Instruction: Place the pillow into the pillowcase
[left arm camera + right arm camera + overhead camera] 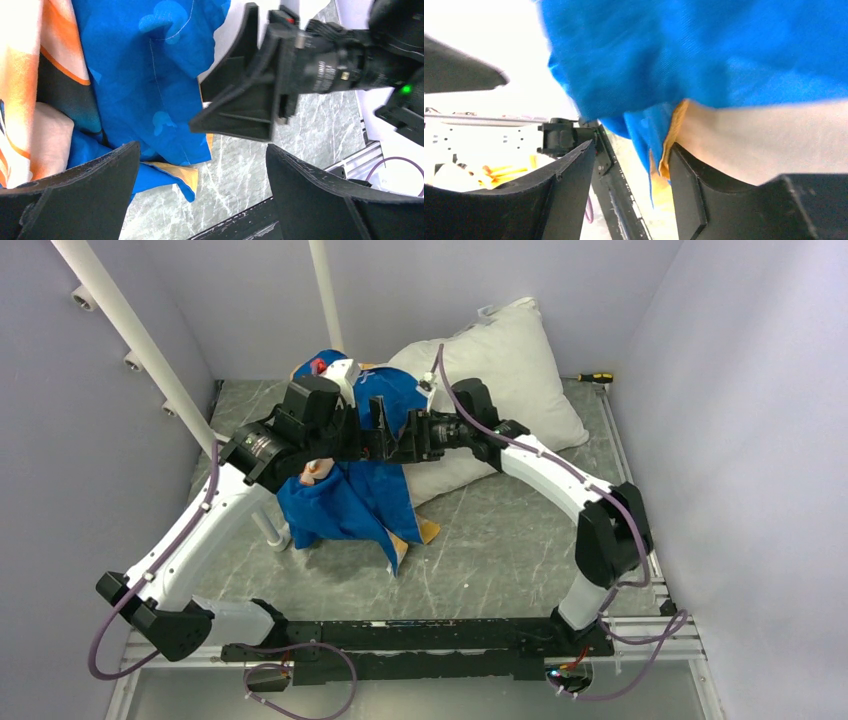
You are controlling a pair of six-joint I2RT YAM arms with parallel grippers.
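The white pillow (505, 365) lies at the back of the table, tilted up toward the rear wall. The blue pillowcase (345, 495) hangs crumpled in front of it, one yellow-orange corner (187, 172) showing. My left gripper (202, 150) is wide open with the grey tabletop and a blue and yellow edge of the pillowcase showing between its fingers. My right gripper (633, 150) faces it, jaws partly apart. The pillowcase's blue and yellow edge (659, 150) hangs into the gap beside its right finger (694, 190), not pinched. Both grippers meet over the case (392, 435).
A yellow-handled screwdriver (597, 377) lies at the back right by the wall. White posts (140, 340) (325, 300) rise at the back left, and a short white cylinder (268, 528) stands left of the pillowcase. The black base rail (420, 635) runs along the near edge.
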